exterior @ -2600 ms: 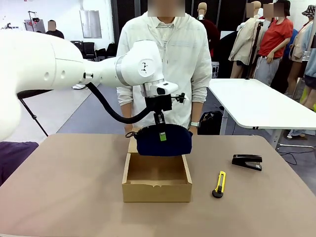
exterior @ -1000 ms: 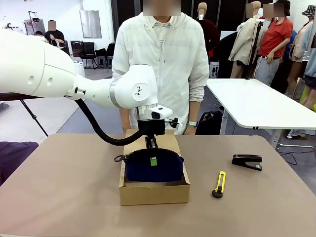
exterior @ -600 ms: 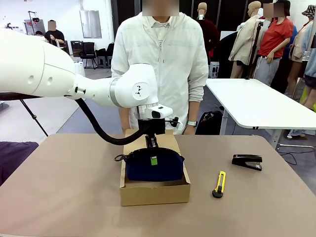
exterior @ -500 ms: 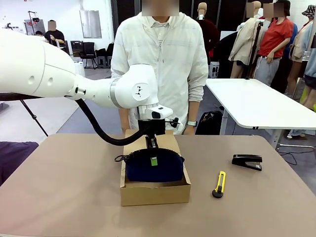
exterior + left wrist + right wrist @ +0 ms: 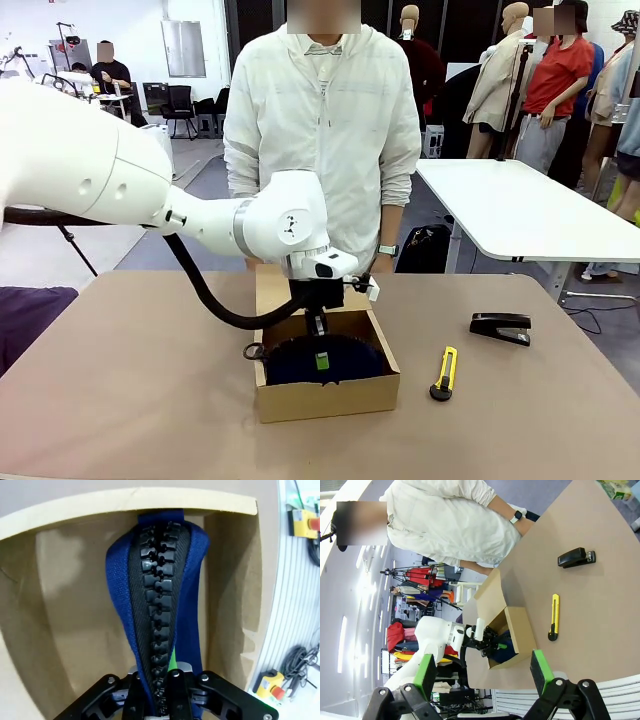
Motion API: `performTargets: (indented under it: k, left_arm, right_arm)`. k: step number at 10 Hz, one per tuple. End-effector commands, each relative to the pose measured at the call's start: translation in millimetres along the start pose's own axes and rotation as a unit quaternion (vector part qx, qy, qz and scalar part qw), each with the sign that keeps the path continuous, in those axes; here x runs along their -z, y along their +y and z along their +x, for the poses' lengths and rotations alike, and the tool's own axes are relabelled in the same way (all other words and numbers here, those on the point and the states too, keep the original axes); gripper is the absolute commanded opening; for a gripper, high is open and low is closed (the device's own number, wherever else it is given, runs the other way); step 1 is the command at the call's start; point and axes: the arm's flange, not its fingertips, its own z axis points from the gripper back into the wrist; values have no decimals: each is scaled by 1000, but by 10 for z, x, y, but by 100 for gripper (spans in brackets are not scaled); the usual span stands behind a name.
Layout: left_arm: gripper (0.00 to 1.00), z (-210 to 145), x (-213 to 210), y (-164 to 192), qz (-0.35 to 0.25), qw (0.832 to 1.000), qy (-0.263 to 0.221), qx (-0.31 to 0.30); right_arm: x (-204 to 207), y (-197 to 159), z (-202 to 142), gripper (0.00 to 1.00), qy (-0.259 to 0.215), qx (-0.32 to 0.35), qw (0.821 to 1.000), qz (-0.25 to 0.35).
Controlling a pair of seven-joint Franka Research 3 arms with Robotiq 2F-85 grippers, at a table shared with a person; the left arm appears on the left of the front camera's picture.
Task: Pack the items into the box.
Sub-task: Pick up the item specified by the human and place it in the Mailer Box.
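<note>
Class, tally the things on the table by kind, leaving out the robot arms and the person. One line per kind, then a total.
Cardboard box: 1
Navy pouch: 1
Black stapler: 1
Yellow utility knife: 1
Total: 4

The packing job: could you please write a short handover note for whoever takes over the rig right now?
Left gripper: shut on the zipper edge of the navy pouch, lowered inside the box.
Right gripper: open, empty, raised clear of the table.
Navy pouch sits in the box, not yet released; lid flap is open.
Stapler lies on the table to the box's right; a yellow utility knife lies nearer the box.
Done: pouch lowered in. Left: release it, pack the stapler.
</note>
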Motion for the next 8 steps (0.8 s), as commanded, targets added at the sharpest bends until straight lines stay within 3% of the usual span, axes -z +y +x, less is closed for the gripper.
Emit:
performTargets:
  k: [1, 2, 3, 8]
  left_arm:
    - [15, -172, -1, -17, -24, 999, -24, 17]
    - [74, -177, -6, -14, -24, 999, -24, 18]
    - [100, -172, -18, -16, -24, 999, -26, 24]
    - [100, -127, -387, -166, 8, 998, -35, 46]
  right_arm:
    - [-6, 5, 17, 100, -3, -9, 1000, 11]
    - [-6, 5, 17, 100, -3, -9, 1000, 11]
    - [-6, 5, 17, 100, -3, -9, 1000, 11]
    - [-6, 5, 17, 100, -3, -9, 1000, 11]
